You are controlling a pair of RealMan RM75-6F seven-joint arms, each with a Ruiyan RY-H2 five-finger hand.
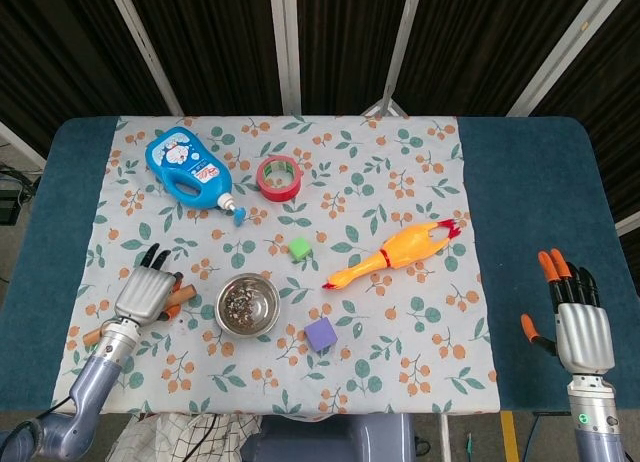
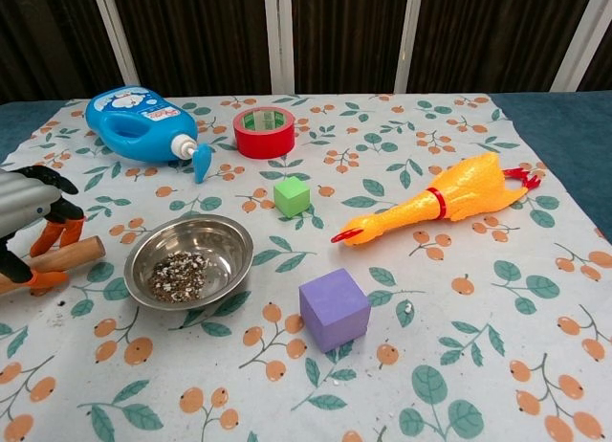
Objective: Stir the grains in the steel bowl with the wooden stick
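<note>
The steel bowl (image 1: 247,305) (image 2: 188,260) stands on the flowered cloth left of centre, with grains (image 2: 179,275) in its bottom. To the left of the bowl lies the wooden stick (image 1: 180,296) (image 2: 76,254), slanted, its right end close to the bowl's rim. My left hand (image 1: 143,294) (image 2: 27,205) is over the stick's middle and grips it, fingers on the far side and thumb on the near side. My right hand (image 1: 580,322) is at the front right, over the blue table beyond the cloth, fingers straight and apart, holding nothing.
A blue detergent bottle (image 1: 188,165) and a red tape roll (image 1: 279,175) lie at the back. A green cube (image 1: 299,248), a purple cube (image 1: 320,333) and a yellow rubber chicken (image 1: 395,252) sit to the right of the bowl.
</note>
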